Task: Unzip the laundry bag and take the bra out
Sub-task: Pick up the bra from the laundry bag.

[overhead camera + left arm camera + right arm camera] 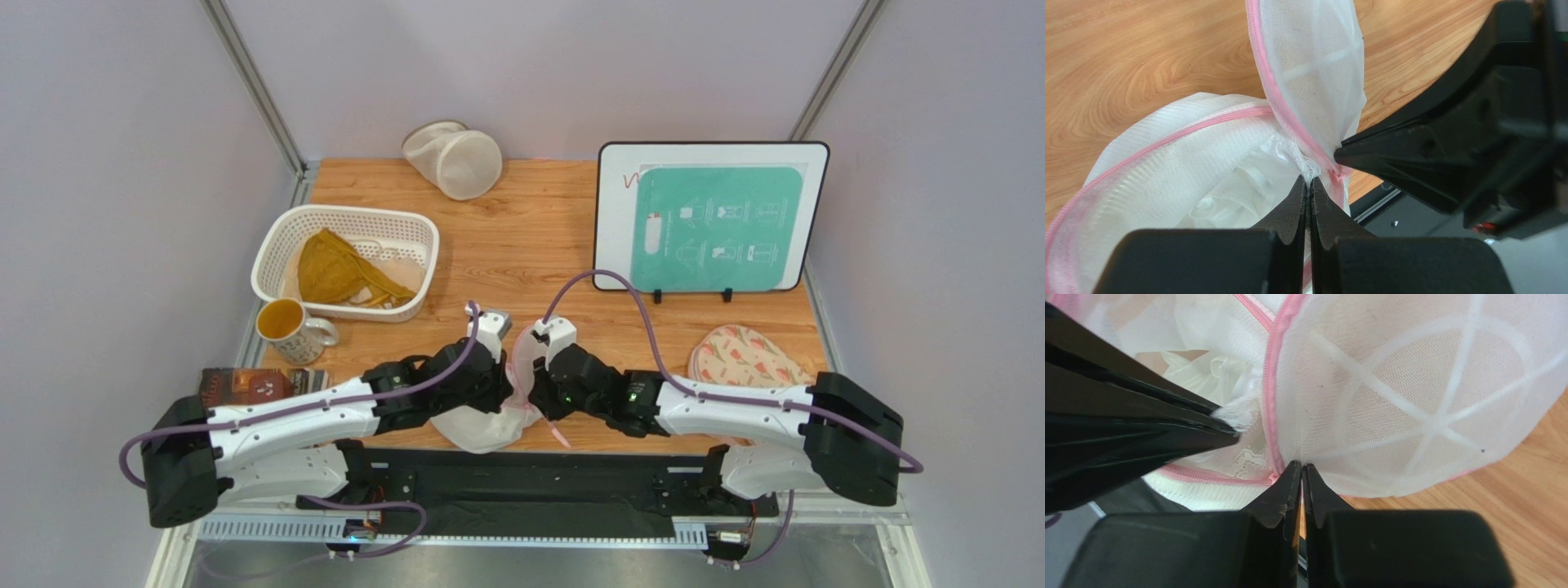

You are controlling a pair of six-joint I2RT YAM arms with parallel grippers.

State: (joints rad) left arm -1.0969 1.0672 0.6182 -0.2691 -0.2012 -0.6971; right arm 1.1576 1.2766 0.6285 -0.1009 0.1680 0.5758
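Jaws of the left gripper [1308, 180] are pinched shut on the bra, those of the right gripper on the laundry bag's [1413, 416] edge; the bag gapes unzipped, with the bra [1198, 367] not yet out.

Soft, even, bright light with faint shadows. Close to the lens, the left end effector [1309, 184] and right end effector [1301, 468] go dark and blurred. Beyond their tips, the laundry bag [1168, 177] mesh is sharp and slightly washed out.
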